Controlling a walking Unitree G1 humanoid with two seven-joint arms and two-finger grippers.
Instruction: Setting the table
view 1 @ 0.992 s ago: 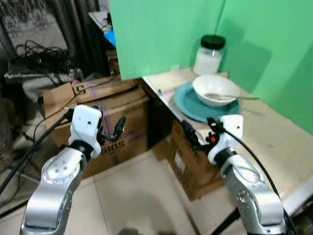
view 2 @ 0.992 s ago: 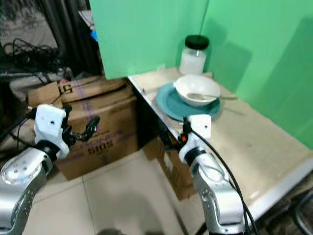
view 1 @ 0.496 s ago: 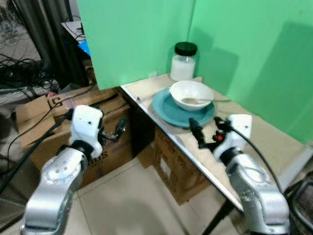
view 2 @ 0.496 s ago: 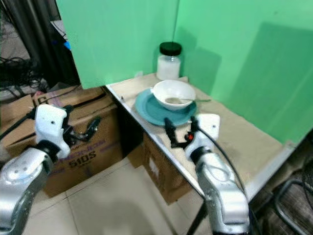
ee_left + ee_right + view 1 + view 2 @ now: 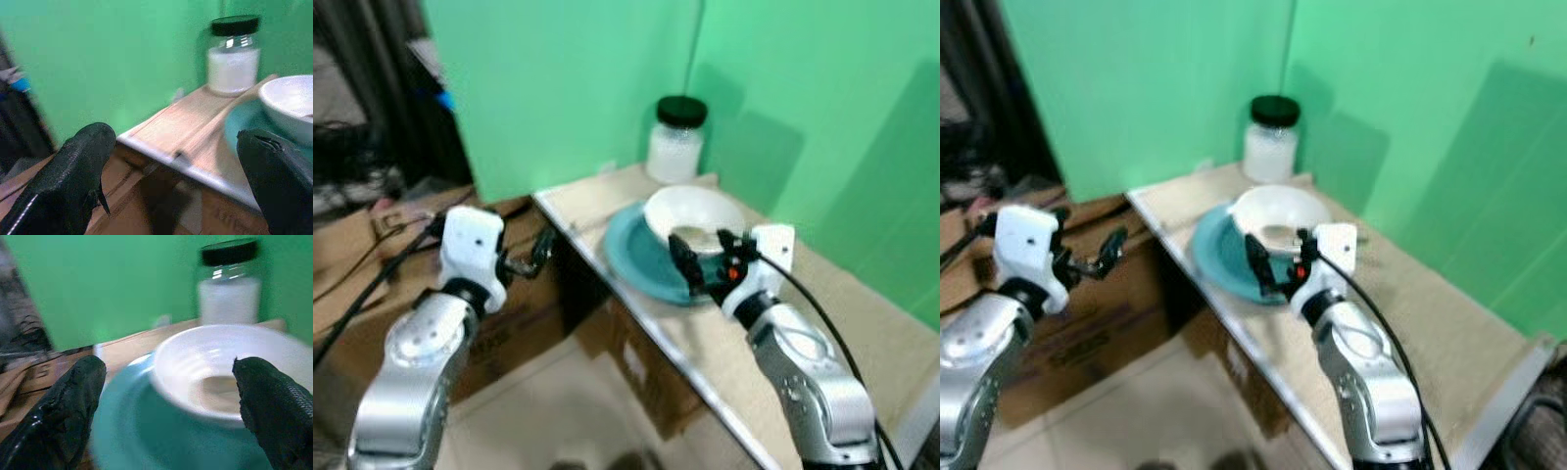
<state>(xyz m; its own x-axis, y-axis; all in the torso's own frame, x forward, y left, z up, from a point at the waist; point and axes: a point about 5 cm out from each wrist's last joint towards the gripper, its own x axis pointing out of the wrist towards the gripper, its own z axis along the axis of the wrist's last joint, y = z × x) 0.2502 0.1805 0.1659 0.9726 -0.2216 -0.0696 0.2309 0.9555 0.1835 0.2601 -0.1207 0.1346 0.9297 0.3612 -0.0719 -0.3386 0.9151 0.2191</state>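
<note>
So the white bowl (image 5: 693, 217) is sitting on the teal plate (image 5: 641, 257) near the corner of the table (image 5: 862, 328), jar (image 5: 676, 139) with the black lid just behind it. Right gripper (image 5: 700, 269) hovers over the plate's near rim with its fingers spread, holding nothing; left gripper (image 5: 524, 259) is out over the cardboard boxes (image 5: 352, 284), also spread and empty. Honestly the risk I see: the plate sits close to the table edge, so a clumsy nudge from the right fingers could slide plate and bowl off. Compared with a second ago the camera has swung toward the table and the right gripper has moved only slightly
</note>
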